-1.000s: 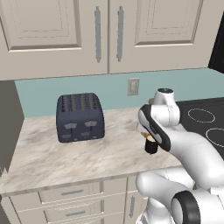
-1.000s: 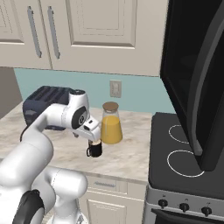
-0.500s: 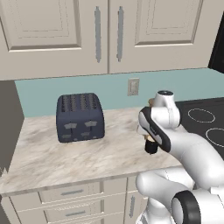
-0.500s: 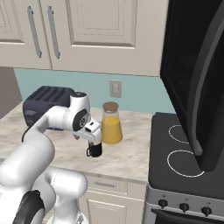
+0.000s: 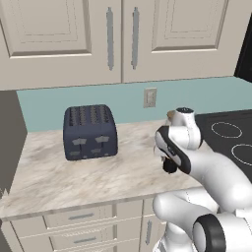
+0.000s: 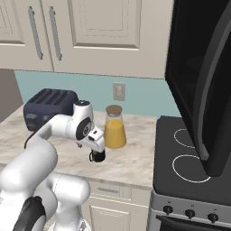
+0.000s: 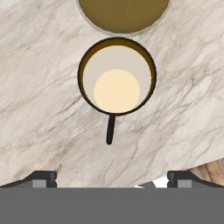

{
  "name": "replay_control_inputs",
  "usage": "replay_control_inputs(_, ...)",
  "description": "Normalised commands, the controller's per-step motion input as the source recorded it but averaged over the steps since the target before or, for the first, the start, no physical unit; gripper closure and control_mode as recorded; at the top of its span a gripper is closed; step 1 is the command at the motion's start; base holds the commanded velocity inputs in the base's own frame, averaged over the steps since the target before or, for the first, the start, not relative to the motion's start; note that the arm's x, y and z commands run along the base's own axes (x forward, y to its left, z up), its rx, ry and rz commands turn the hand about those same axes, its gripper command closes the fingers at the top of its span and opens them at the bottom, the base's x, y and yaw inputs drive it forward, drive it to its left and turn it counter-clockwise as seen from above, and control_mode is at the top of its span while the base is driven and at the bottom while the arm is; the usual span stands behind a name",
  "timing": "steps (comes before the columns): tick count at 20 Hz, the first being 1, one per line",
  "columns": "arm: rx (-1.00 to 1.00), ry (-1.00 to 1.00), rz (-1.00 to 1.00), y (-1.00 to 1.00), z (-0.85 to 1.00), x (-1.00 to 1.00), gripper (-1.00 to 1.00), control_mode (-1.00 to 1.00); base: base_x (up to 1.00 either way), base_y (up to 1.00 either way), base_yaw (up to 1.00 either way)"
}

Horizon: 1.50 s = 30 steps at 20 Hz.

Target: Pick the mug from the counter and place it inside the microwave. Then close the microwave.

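Pincer lowered slightly, jaws wide, above counter on mug's handle side; mug upright on marble counter; flask beside.

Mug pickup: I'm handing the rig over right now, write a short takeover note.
Gripper: open, above the counter on the mug's handle side, holding nothing.
Mug: upright on the counter, beside the glass flask of orange liquid, handle pointing toward the fingertips.
Microwave: door wide open, above the stovetop.
Done: gripper brought near the mug.
Left: line up over the mug, descend, grasp, place the mug inside the microwave, close the door.
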Motion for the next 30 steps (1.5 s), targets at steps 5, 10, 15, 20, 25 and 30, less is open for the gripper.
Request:
replay_control_inputs(5,0.0,0.0,0.0,0.0,-0.2,0.0,-1.0,-1.0,0.0,0.0,0.0)
replay_control_inputs(10,0.0,-0.01,0.0,0.0,-0.1,0.0,-1.0,-1.0,0.0,0.0,0.0)
replay_control_inputs(15,-0.03,-0.12,0.0,0.0,0.0,0.0,-1.0,-1.0,0.0,0.0,0.0)
replay_control_inputs(20,-0.05,-0.15,0.0,0.0,0.0,0.0,-1.0,-1.0,0.0,0.0,0.0)
replay_control_inputs(25,-0.01,-0.06,0.0,-0.01,-0.01,0.01,-1.0,-1.0,0.0,0.0,0.0)
replay_control_inputs(30,0.0,0.0,0.0,-0.02,-0.05,0.05,-1.0,-1.0,0.0,0.0,0.0)
